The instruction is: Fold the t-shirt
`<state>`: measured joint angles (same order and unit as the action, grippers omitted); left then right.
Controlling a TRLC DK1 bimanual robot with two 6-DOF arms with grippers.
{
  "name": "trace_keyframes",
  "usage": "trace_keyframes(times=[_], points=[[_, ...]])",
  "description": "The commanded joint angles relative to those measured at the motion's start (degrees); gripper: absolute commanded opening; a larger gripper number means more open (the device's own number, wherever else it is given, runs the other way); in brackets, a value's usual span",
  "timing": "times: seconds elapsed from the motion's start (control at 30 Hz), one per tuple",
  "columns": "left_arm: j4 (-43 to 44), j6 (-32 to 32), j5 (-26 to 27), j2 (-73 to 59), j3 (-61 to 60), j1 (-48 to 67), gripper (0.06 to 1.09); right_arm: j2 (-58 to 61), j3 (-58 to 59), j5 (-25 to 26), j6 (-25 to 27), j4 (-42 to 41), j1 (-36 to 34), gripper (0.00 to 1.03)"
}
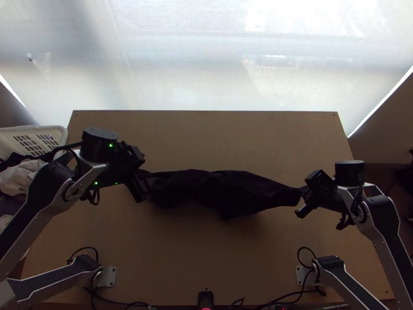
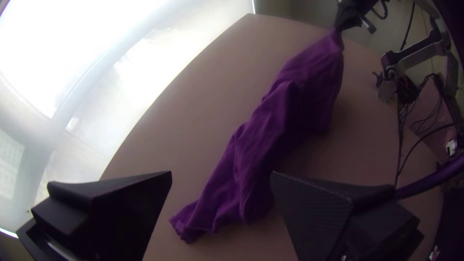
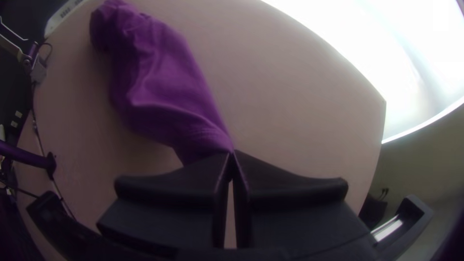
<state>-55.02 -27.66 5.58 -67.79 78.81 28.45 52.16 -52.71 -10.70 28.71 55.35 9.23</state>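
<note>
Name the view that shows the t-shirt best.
The left wrist view: the bunched t-shirt shows along its whole length, from loose end to the right gripper. The top view shows it dark, one end partly behind the left gripper. The right wrist view gives its pinched end close up.

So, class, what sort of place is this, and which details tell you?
Probably a robotics lab or test workspace: a left arm and a right arm, both robotic, flank a bare wooden table with a purple garment between them.
</note>
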Motion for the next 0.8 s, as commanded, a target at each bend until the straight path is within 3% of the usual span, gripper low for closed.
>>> trace_keyframes(times=[0.0, 0.07, 0.17, 0.27, 0.4, 0.6, 0.77], points=[[8.44, -4.33, -1.63, 3.28, -15.35, -4.45, 1.05, 0.13, 8.85, 1.03, 9.00, -0.86, -13.63, 0.12], [9.67, -3.98, -1.54, 2.84, -15.79, -5.24, 1.05, -0.48, 8.59, 2.17, 7.68, -0.95, -14.77, 0.40], [12.13, -2.75, -1.54, 1.70, -16.49, -5.24, 1.05, -2.33, 7.88, 2.26, 3.63, -1.65, -14.77, 0.69], [14.33, -0.64, -0.75, -0.06, -17.55, -5.24, 1.05, -2.59, 6.57, 2.70, -0.41, -2.62, -13.37, 0.87], [15.74, 0.68, 0.92, -1.73, -19.22, -3.57, 1.04, -2.50, 4.98, 2.79, -3.05, -1.48, -9.50, 0.90], [18.99, -4.33, 0.83, -1.38, -25.98, -1.99, 1.04, -0.75, 4.63, 5.25, -8.67, -0.42, 7.29, 0.90], [18.64, -6.18, 0.74, -0.41, -27.83, -1.82, 1.04, 3.30, 7.18, 5.60, -11.22, -6.05, 13.53, 0.90]])
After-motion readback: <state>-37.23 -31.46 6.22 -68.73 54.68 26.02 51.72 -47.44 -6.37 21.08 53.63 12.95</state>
